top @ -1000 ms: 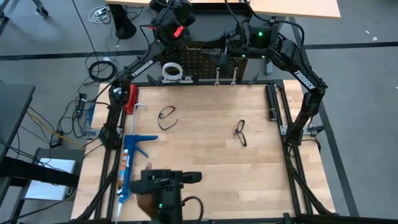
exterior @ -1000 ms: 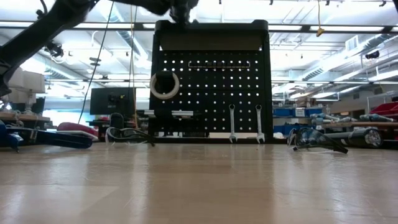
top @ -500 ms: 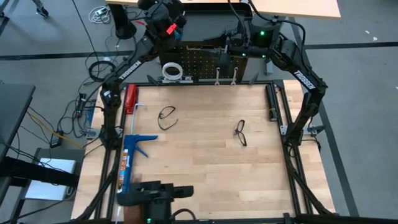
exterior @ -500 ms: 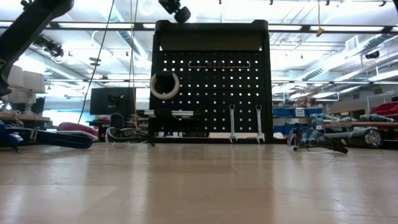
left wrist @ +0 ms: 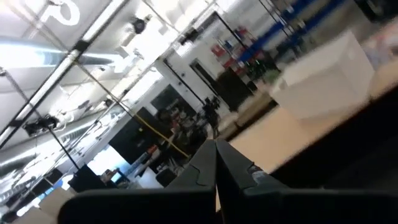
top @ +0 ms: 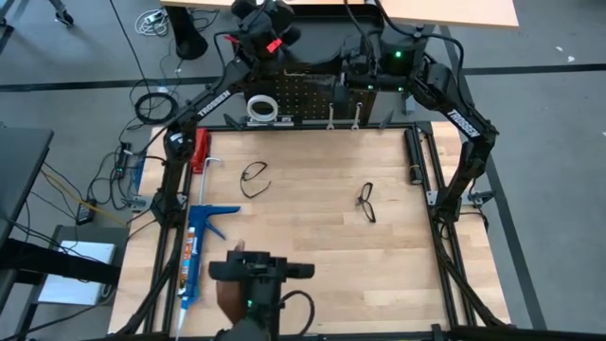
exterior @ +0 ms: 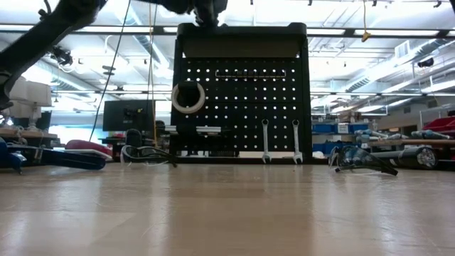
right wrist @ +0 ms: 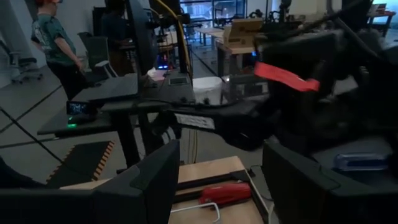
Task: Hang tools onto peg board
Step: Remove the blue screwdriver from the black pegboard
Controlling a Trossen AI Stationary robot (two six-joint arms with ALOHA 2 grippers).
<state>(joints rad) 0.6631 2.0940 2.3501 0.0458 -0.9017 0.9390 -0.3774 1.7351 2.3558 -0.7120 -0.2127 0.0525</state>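
Observation:
The black peg board (exterior: 242,92) stands upright at the table's far edge. A white tape roll (exterior: 188,97) and two silver wrenches (exterior: 265,141) (exterior: 296,141) hang on it. Two pairs of black-framed safety glasses (top: 254,178) (top: 366,202) lie on the wooden tabletop. My left gripper (top: 270,21) hovers over the board's top left; its fingers (left wrist: 216,146) are shut with nothing between them. My right gripper (top: 346,83) stays high by the board's top right, open (right wrist: 217,168) and empty, pointing toward the left arm.
A long blue caulking gun (top: 196,246) and a red-handled tool (top: 198,150) lie along the table's left side. A dark device (top: 258,275), with a hand below it, sits at the near edge. People stand in the room beyond the table (right wrist: 56,43).
My left gripper shifted a little, then came back, still over the peg board's top, staying shut. The dark device at the near edge shifted left and then back. The tools on the board and the glasses on the table have kept still.

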